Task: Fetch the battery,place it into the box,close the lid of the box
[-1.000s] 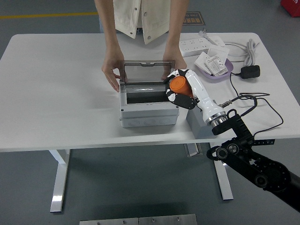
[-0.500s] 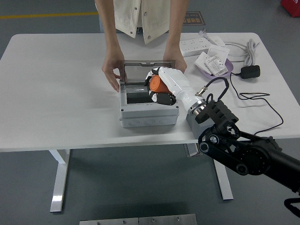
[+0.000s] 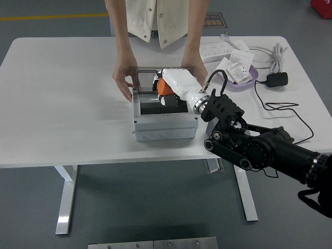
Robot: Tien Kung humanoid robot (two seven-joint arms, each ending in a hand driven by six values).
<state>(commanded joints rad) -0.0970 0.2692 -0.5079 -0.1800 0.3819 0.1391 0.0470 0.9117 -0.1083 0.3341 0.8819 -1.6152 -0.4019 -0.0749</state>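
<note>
A grey box [image 3: 165,127] stands mid-table with its clear lid [image 3: 147,78] raised at the back. My right hand [image 3: 167,93] is white with black fingers and hovers over the open box, shut on an orange battery [image 3: 165,86]. The battery is above the box's dark inside, toward its right half. A person at the far side has one hand [image 3: 124,78] on the box's left rear corner; the other hand [image 3: 197,66] is behind my hand at the right rear corner. My left hand is out of view.
A purple tray [image 3: 239,83] with packets sits at the back right, beside a white power strip [image 3: 217,50] and a black adapter [image 3: 276,79] with a cable. A grey block [image 3: 213,139] lies right of the box, under my forearm.
My right hand has carried the orange battery leftward and farther over the box opening. The person's hands have stayed on the box.
</note>
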